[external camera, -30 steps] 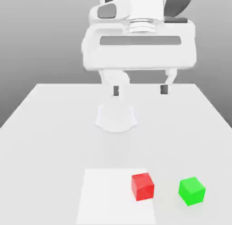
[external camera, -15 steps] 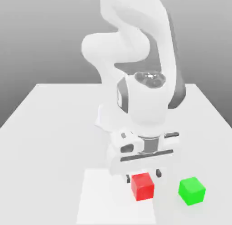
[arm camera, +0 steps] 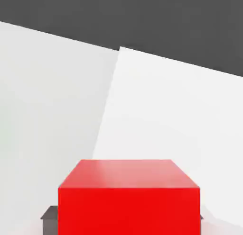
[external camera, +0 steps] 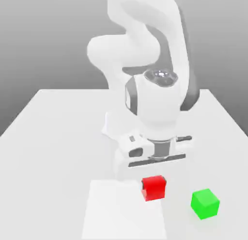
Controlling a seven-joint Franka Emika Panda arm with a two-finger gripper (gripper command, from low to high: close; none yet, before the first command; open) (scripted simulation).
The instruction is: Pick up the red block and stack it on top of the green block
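Observation:
The red block (external camera: 154, 187) hangs just under the white hand, a little above the table, and my gripper (external camera: 154, 181) is shut on it. In the hand view the red block (arm camera: 128, 196) sits close up, with a dark fingertip (arm camera: 49, 213) showing at its side. The green block (external camera: 205, 203) rests on the table toward the exterior view's right of the red one, apart from it and lower in the picture. The dark fingertips show below the hand's body in the exterior view.
A brighter white square patch (external camera: 121, 210) lies on the pale table (external camera: 58, 137) under and beside the red block. The arm's base and upper links (external camera: 145, 50) rise behind the hand at the table's middle.
The hand came down from high above the table onto the red block, its jaws went from open to shut on it, and the block now sits slightly higher than before.

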